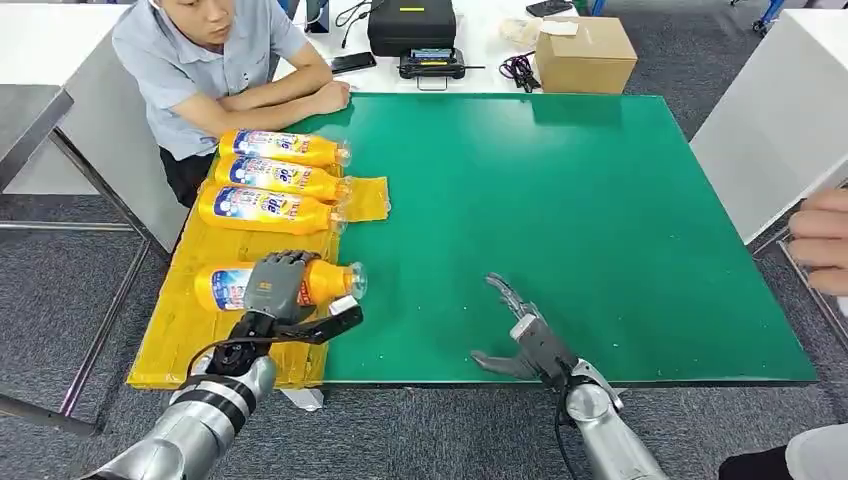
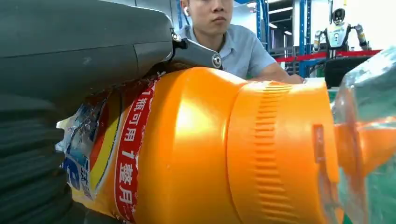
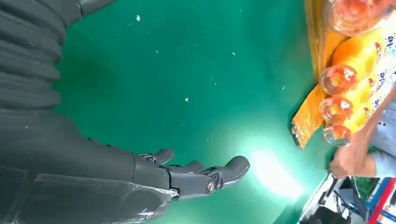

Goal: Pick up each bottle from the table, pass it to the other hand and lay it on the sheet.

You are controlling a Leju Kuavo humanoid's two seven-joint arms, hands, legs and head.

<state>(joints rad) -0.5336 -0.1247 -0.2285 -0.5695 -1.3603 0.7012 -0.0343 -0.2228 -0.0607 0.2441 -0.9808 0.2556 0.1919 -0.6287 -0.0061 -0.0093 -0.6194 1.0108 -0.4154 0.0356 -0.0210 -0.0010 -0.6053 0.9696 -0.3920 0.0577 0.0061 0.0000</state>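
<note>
An orange bottle (image 1: 327, 281) with a blue and yellow label is held on its side just above the yellow sheet (image 1: 185, 330) at the table's left edge. My left hand (image 1: 275, 285) grips it from above, fingers over its body and thumb out to the right; in the left wrist view the bottle (image 2: 196, 149) sits tight against the palm. Three more orange bottles (image 1: 285, 148) (image 1: 285, 177) (image 1: 265, 208) lie side by side further back on the sheet. My right hand (image 1: 520, 335) hovers open over the green table top (image 1: 580, 220) near its front edge, fingers (image 3: 205, 179) spread and holding nothing.
A person (image 1: 215, 60) sits at the far left corner, arms resting on the table edge. Another person's hand (image 1: 822, 240) shows at the right edge. A cardboard box (image 1: 585, 55) and a black case (image 1: 412, 22) stand behind the table.
</note>
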